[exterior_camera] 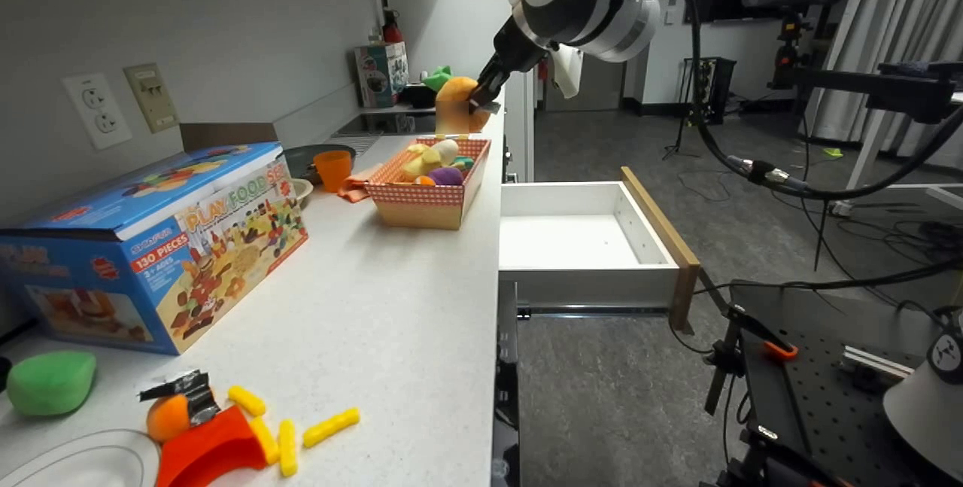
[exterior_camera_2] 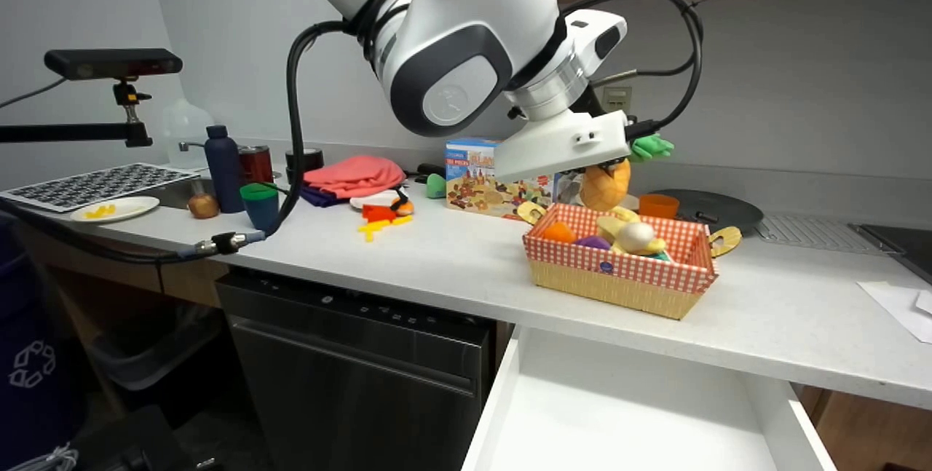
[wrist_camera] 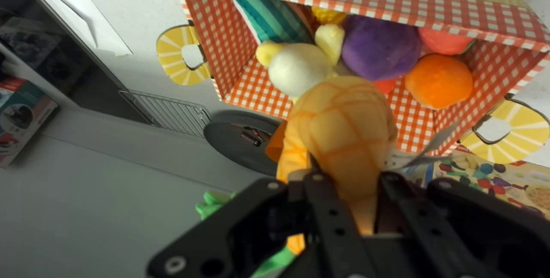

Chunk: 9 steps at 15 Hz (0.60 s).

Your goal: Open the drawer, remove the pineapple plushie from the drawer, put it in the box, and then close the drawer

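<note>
The orange pineapple plushie (wrist_camera: 346, 127) with its green leafy top is squeezed between the fingers of my gripper (wrist_camera: 350, 177) in the wrist view. The plushie also shows in both exterior views (exterior_camera: 457, 92) (exterior_camera_2: 606, 185), held up above the box's far, wall-side edge. The box (exterior_camera_2: 619, 282) is a low tan basket with a red-and-white checked rim, and stands on the counter near its edge. It holds several plush toys, among them purple, white and orange ones. The drawer (exterior_camera_2: 641, 413) below the counter is pulled out, and its visible inside shows only a bare floor, also in an exterior view (exterior_camera: 572, 227).
A blue printed play food carton (exterior_camera: 218, 246) stands against the wall. An orange cup (exterior_camera: 332, 169) and a dark pan (exterior_camera_2: 717, 210) lie behind the box. Loose yellow and red toys (exterior_camera: 226, 442) lie farther along the counter (exterior_camera: 391, 321). The drawer front (exterior_camera: 662, 238) juts into the aisle.
</note>
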Tool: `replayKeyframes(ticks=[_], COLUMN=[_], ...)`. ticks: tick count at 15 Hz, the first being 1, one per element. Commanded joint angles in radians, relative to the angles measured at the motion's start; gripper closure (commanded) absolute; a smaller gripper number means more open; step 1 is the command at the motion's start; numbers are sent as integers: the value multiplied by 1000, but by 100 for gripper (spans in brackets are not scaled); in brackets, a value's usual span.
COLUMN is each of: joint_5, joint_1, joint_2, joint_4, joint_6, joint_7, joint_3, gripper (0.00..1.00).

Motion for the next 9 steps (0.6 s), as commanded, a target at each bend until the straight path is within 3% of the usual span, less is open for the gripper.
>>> replayKeyframes(ticks=[1, 3, 4, 5, 9], joint_5=[155, 209, 230, 245, 277], joint_1=[-77, -95, -102, -108, -135], joint_2=[-20, -30, -34, -39, -46], joint_4=[31, 30, 28, 25, 19], joint_6=[-78, -127, -150, -173, -222], joint_7=[-171, -228, -253, -274, -335], joint_3=[77, 77, 72, 65, 53], gripper=[95, 95, 56, 55, 26])
